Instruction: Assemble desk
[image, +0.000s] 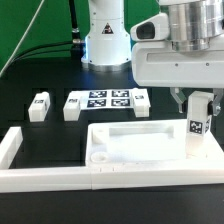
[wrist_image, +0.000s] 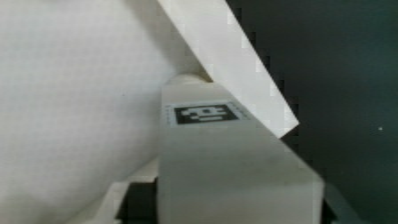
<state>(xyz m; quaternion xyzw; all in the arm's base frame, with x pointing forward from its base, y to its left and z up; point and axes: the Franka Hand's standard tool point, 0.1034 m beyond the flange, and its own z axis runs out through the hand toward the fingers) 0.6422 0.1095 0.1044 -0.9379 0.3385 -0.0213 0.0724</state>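
A lab: green backdrop (image: 30, 25), black table (image: 20, 95), marker board (image: 105, 103).

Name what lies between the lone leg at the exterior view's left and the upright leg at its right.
The marker board and a small white part beside it, seen in the exterior view.

The gripper (image: 192, 99) straddles the top of an upright leg (image: 198, 125) at the tabletop's (image: 125, 150) end toward the exterior view's right. A loose leg (image: 40, 105) and a second leg (image: 141, 98) flank the marker board (image: 100, 102).
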